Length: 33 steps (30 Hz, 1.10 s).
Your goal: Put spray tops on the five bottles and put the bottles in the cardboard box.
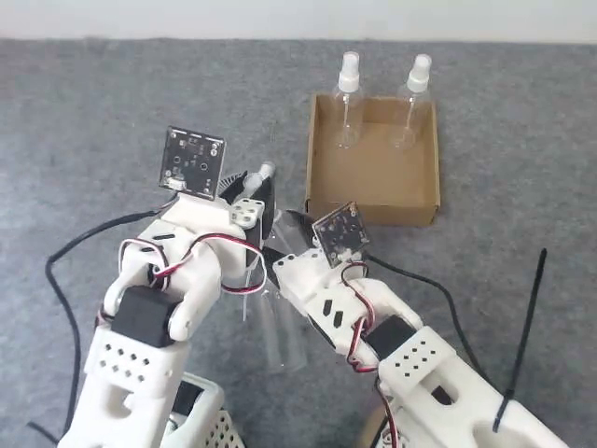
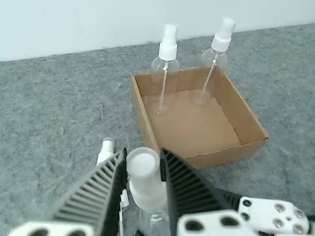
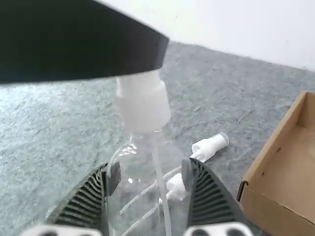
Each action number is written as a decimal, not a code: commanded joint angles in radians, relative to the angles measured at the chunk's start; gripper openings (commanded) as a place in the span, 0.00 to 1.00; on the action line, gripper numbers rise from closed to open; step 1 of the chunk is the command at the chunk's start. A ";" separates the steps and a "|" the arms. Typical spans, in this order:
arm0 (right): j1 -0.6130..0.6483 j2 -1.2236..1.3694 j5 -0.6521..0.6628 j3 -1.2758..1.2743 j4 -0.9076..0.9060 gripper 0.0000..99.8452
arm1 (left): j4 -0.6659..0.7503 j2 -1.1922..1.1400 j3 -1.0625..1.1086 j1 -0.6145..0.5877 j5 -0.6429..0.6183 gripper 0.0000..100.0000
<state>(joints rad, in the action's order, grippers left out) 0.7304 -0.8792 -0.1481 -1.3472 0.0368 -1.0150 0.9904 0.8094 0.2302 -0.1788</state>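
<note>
Grey carpet [image 1: 93,112], white wall [image 2: 74,24] behind. Left gripper [image 2: 142,157] pinches the spray top [image 2: 145,189]; right gripper [image 3: 148,169] clamps the bottle [image 3: 138,157] just under it.

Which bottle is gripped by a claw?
The upright bottle just outside the cardboard box: the right claw grips its body, the left claw its spray top. The two capped bottles stand in the box.

The right claw [image 3: 147,174] grips a clear bottle [image 3: 140,152] between its ribbed fingers. Past the fingertips, a white spray top [image 3: 142,105] sits on the neck, touching the left claw's black finger [image 3: 78,44]. Farther beyond, a loose spray top [image 3: 210,146] lies on the grey table [image 3: 59,123] near the cardboard box [image 3: 280,162]
</note>
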 commanded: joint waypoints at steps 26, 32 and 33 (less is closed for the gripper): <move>-0.101 -0.031 -0.014 0.141 -0.013 0.01 | -0.124 0.273 0.015 -0.206 0.107 0.18; -0.136 0.008 -0.015 0.404 -0.220 0.01 | -0.086 0.393 0.199 -0.137 0.126 0.18; -0.137 0.038 -0.015 0.451 -0.251 0.01 | -0.087 0.408 0.211 -0.112 0.127 0.20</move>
<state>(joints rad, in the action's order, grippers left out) 0.6107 -0.8823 -0.1542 -1.1201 -0.1166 -1.1285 1.3418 0.9981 0.0736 -0.0606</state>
